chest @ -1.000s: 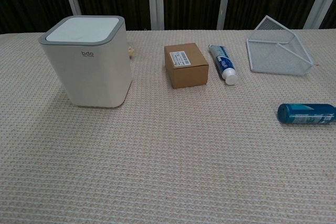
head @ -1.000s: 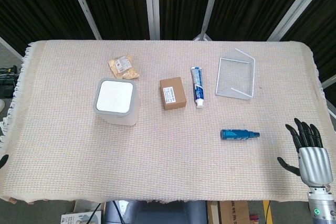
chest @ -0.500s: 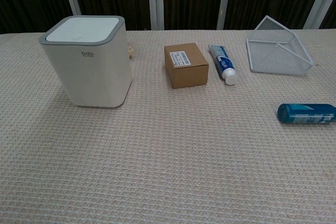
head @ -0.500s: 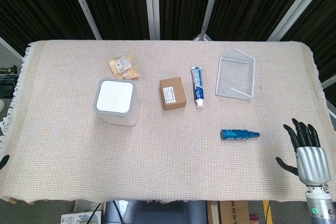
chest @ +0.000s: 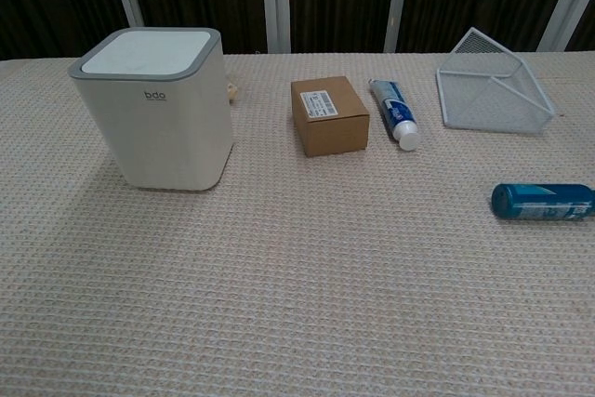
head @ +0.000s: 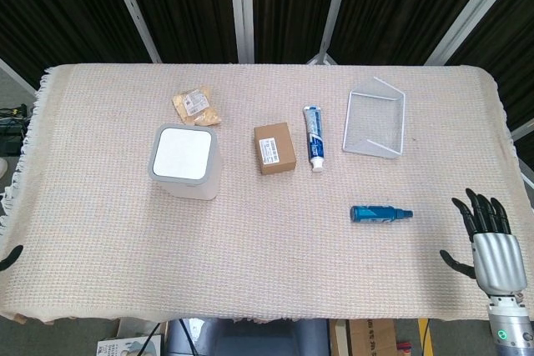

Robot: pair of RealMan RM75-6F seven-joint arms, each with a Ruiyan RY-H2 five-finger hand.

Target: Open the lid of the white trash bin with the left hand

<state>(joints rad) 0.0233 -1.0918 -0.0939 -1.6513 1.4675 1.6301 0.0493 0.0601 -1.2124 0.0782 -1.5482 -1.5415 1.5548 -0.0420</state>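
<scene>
The white trash bin [head: 185, 162] with a grey rim stands upright on the left part of the table, and its flat white lid [head: 181, 152] lies closed. The chest view shows the bin [chest: 156, 123] at the upper left with its lid [chest: 146, 51] down. Of my left hand [head: 10, 258] only a dark fingertip shows, at the table's left edge, far from the bin; its pose is hidden. My right hand [head: 489, 241] hovers at the front right corner, fingers spread, holding nothing.
A snack packet [head: 196, 106] lies behind the bin. To its right are a brown box [head: 274, 147], a toothpaste tube [head: 314, 137], a white wire basket [head: 375, 122] and a blue spray bottle [head: 380, 213]. A woven cloth [head: 267, 264] covers the table.
The left hand's fingertip has come slightly further into view at the left edge. The right hand has barely shifted. The bin and lid have not moved.
</scene>
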